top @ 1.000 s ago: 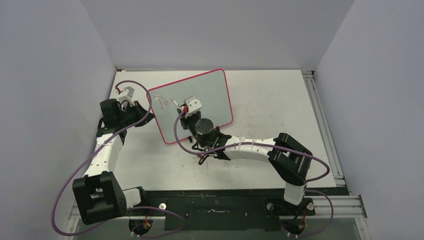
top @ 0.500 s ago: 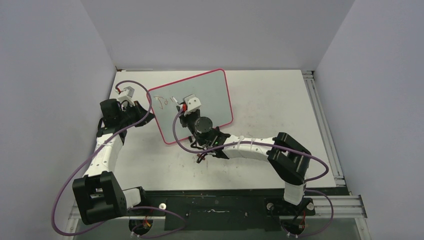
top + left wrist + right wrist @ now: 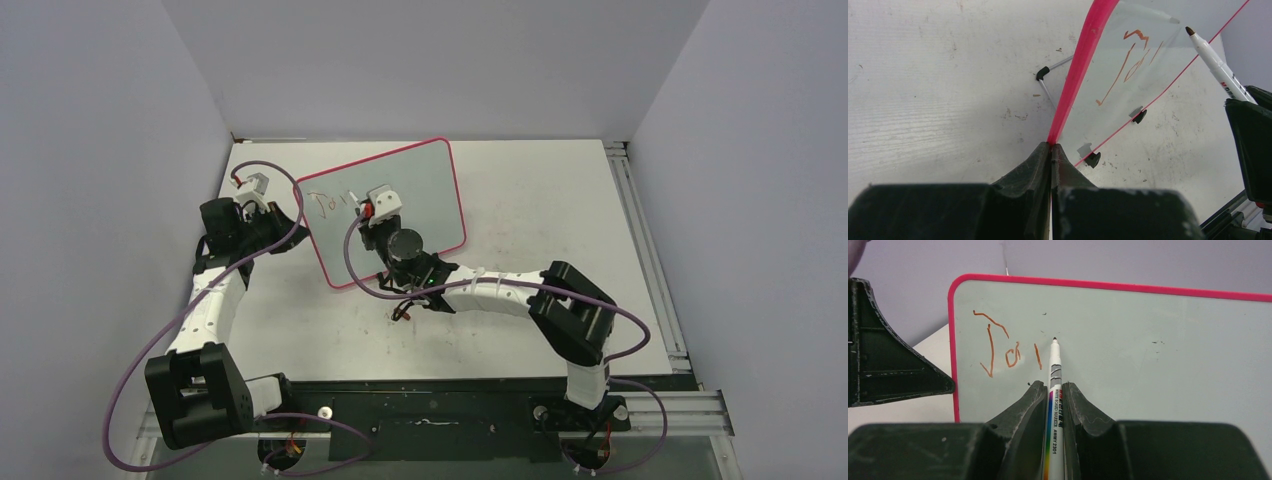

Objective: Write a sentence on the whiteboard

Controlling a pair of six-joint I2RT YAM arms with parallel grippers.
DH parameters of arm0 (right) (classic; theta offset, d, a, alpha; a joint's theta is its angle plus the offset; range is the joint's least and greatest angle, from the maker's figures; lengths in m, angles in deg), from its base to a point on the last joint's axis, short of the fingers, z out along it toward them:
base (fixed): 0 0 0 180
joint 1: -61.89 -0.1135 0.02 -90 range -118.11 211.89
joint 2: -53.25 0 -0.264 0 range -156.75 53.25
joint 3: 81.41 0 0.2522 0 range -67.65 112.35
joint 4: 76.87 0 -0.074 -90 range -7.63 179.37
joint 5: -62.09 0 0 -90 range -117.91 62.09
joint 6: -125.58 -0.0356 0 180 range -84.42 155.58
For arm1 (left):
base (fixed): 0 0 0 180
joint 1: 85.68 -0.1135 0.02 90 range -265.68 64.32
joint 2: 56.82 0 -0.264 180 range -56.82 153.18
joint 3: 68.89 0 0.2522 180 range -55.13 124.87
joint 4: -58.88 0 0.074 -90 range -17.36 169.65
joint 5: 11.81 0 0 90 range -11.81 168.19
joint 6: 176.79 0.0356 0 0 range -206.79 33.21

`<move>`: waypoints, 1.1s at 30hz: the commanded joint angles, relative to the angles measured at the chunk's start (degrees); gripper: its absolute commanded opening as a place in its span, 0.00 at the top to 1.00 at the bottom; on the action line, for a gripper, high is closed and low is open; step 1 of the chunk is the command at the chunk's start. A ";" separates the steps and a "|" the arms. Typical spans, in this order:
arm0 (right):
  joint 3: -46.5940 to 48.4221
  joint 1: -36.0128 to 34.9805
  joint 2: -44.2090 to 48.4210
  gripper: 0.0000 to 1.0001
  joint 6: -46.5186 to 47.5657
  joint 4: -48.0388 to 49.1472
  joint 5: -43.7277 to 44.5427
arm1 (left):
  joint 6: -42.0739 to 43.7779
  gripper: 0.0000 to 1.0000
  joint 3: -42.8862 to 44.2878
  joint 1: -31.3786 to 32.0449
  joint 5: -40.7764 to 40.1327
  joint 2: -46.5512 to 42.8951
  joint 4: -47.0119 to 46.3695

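My left arm (image 3: 210, 310) reaches forward, wrist bent inward, and my left fingers (image 3: 1035, 167) are pressed together on the whiteboard (image 3: 1108, 120) frame. My right arm (image 3: 490, 292) folds at the elbow and stretches leftward, my right fingers (image 3: 1023, 410) clamped on a marker (image 3: 1054, 375) pointing away from me.

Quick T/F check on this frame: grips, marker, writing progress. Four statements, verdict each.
1. The right fingers grip a marker. True.
2. The left fingers are open, clear of the whiteboard. False: they are shut on its pink frame.
3. The writing is a finished sentence. False: only "Jo" and one more stroke are there.
4. The marker is uncapped, tip pointing at the board. True.
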 commanded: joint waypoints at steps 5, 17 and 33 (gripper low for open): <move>1.91 0.75 -1.17 0.95 -1.24 1.01 0.82 | 0.48 1.00 1.63 1.10 1.85 -0.71 -0.46; -0.70 0.51 -0.77 0.95 -2.69 0.21 0.46 | 0.48 1.00 1.75 1.08 1.86 -0.70 -0.45; -3.86 -1.79 -0.53 0.95 -4.25 -1.54 -0.71 | 0.48 1.00 1.75 1.14 1.94 -0.80 -0.46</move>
